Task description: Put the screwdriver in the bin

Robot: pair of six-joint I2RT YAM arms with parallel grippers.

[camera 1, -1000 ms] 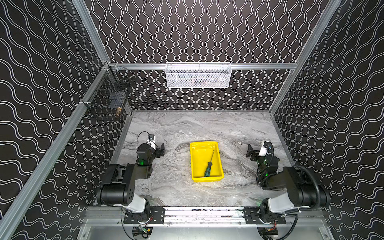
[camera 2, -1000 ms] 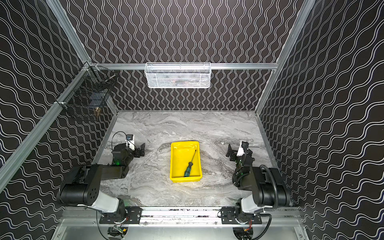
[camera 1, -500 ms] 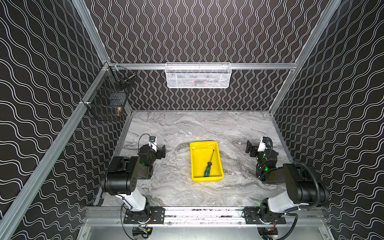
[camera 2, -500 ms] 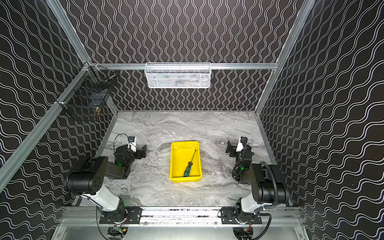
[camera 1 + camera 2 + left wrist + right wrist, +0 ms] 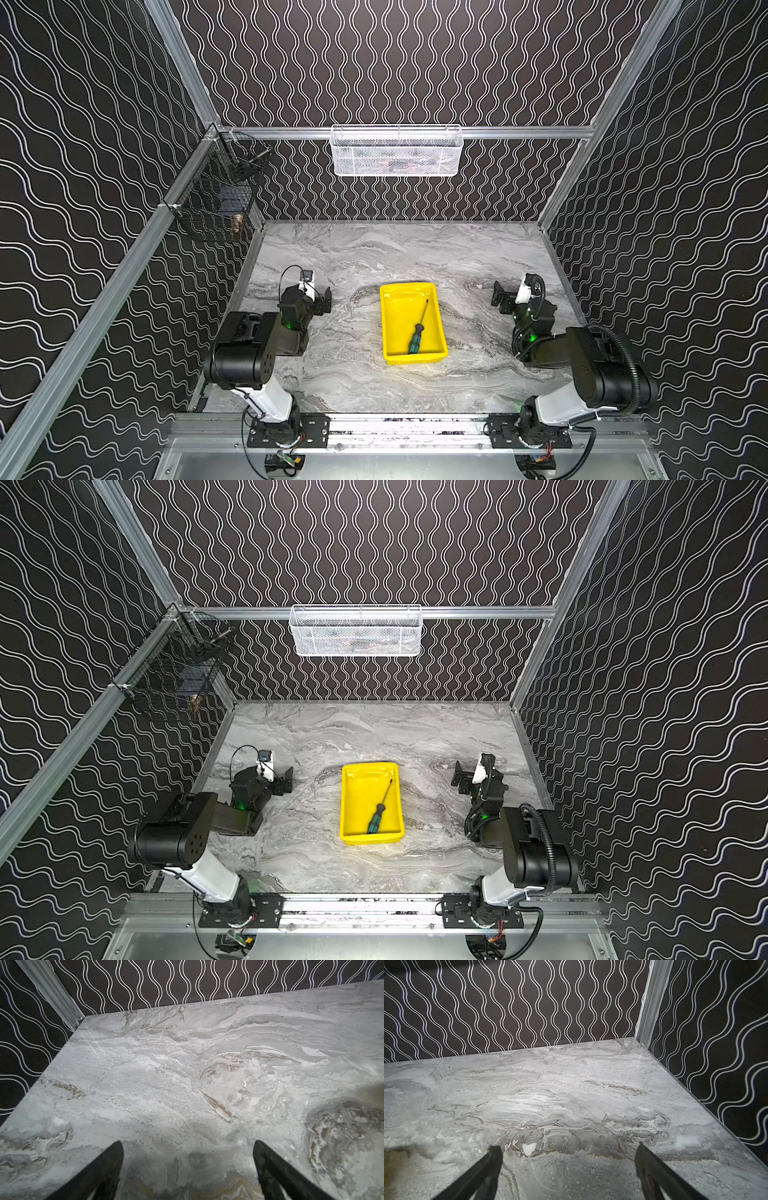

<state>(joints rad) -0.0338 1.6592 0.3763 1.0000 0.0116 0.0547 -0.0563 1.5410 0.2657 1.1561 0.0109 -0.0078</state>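
The screwdriver (image 5: 419,322) (image 5: 382,802), green-and-black handle and thin dark shaft, lies slantwise inside the yellow bin (image 5: 384,328) (image 5: 344,808) at mid-table in both top views. Nothing touches it. My left gripper (image 5: 323,302) (image 5: 284,781) rests low over the table, left of the bin and well apart from it. Over bare marble in its wrist view, the left gripper (image 5: 188,1142) stands open and empty. My right gripper (image 5: 500,297) (image 5: 461,779) sits right of the bin, also apart. The right wrist view shows the right gripper (image 5: 568,1146) open over bare table.
A white mesh basket (image 5: 397,151) hangs on the back wall rail. A black wire cage (image 5: 216,199) hangs at the back left corner. Patterned walls close the table on three sides, and both arms are folded near the front rail.
Both arms have kept about the same folded pose, with the grippers hardly moving. The screwdriver and bin have not moved.
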